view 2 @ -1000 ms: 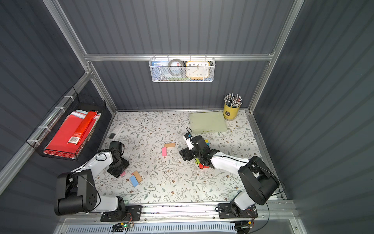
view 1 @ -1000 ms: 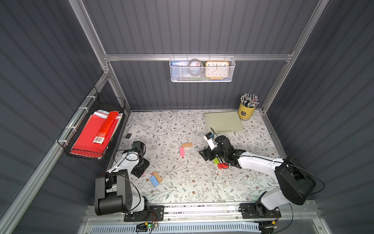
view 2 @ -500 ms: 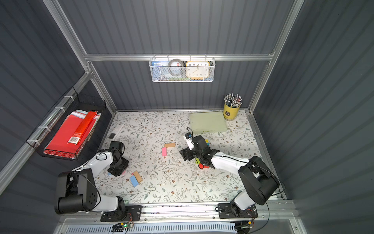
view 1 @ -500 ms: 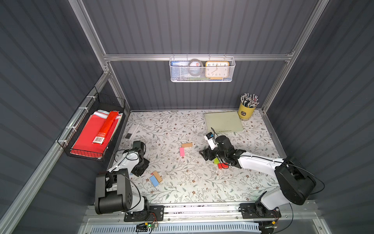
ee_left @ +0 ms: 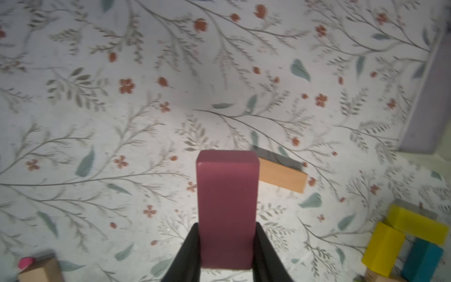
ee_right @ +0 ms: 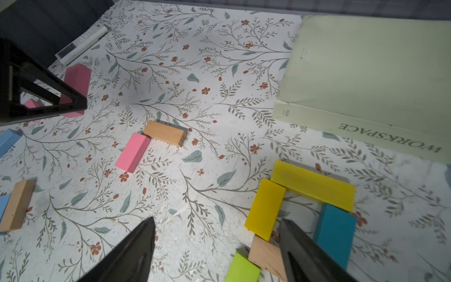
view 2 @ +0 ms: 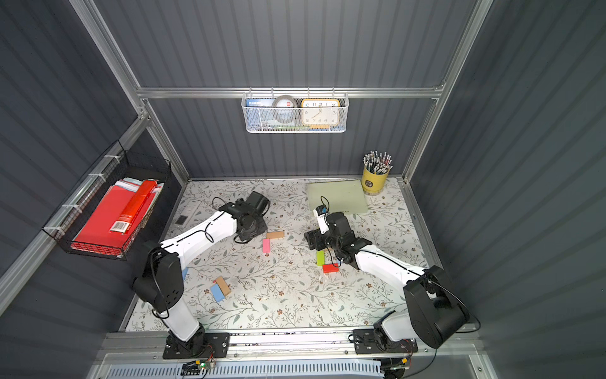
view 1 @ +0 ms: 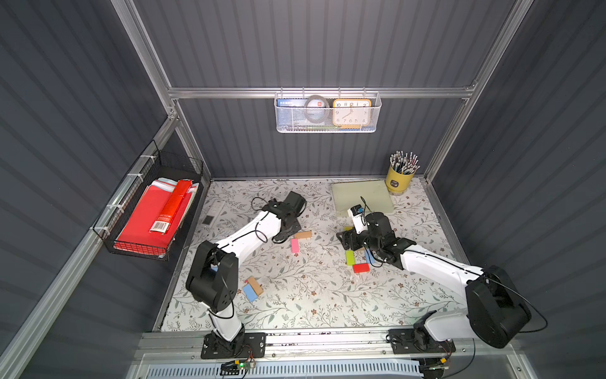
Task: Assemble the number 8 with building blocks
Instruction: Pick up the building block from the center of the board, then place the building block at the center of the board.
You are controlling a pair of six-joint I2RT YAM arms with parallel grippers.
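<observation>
Your white mesh basket [view 1: 288, 124] on the back wall holds a clock [view 1: 351, 113] and a tape roll [view 1: 315, 104]. The black wire basket [view 1: 178, 161] holds red folders [view 1: 139, 226] and a long red box [view 1: 171, 206], and the yellow cup [view 1: 397, 182] holds pencils [view 1: 404, 162].

The building blocks [view 1: 294, 245] are small painted bricks scattered over the counter [view 1: 311, 295]. Two yellow blocks [ee_right: 312, 188] and a blue block [ee_right: 335, 229] touch near the book [ee_right: 366, 73].

Your left claw [ee_left: 227, 228] is clamped tight on a dark pink block [ee_left: 227, 190]. Your right claw [ee_right: 217, 221] stands wide open by the yellow blocks, holding nothing.
</observation>
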